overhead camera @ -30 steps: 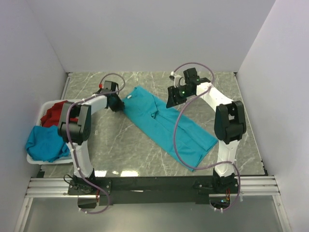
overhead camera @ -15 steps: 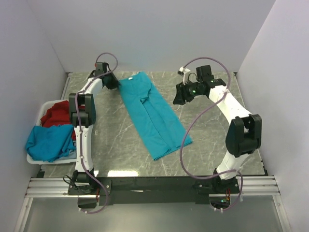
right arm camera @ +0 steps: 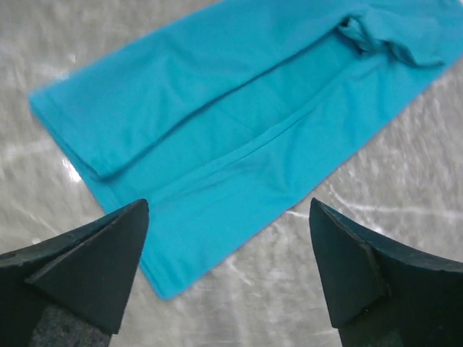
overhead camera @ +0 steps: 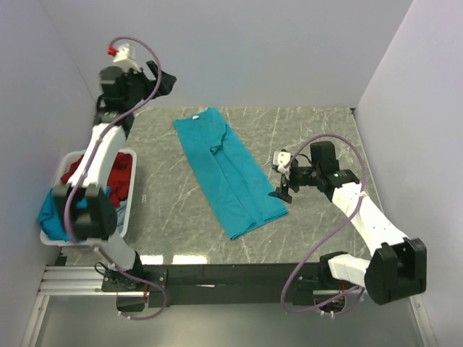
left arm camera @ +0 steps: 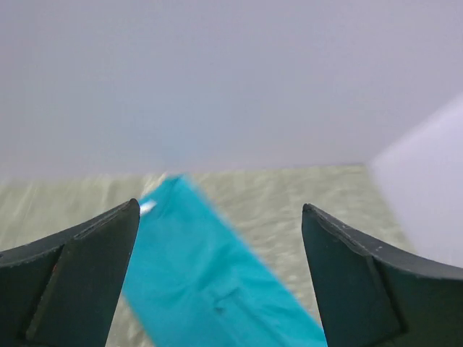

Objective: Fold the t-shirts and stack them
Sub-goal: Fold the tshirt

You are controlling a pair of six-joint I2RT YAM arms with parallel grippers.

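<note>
A teal-blue t-shirt [overhead camera: 228, 173] lies flat on the marble table, folded lengthwise into a long strip running from the back centre toward the front. My left gripper [overhead camera: 163, 78] hangs high above the table's back left corner, open and empty; its wrist view shows the t-shirt [left arm camera: 210, 289] far below between its fingers [left arm camera: 87, 275]. My right gripper [overhead camera: 281, 185] hovers just right of the strip's near end, open and empty, above the t-shirt [right arm camera: 239, 123]. A red t-shirt [overhead camera: 88, 170] and a blue t-shirt [overhead camera: 53, 208] lie crumpled in the basket.
The white plastic basket [overhead camera: 48, 239] stands at the table's left edge, partly behind my left arm. Grey walls close in the table at the back and both sides. A metal rail with the arm bases runs along the near edge.
The left gripper opened and let go of the teal-blue t-shirt; the right gripper opened wider. The left arm swung up and to the back left. The right arm pulled back toward the strip's near right side.
</note>
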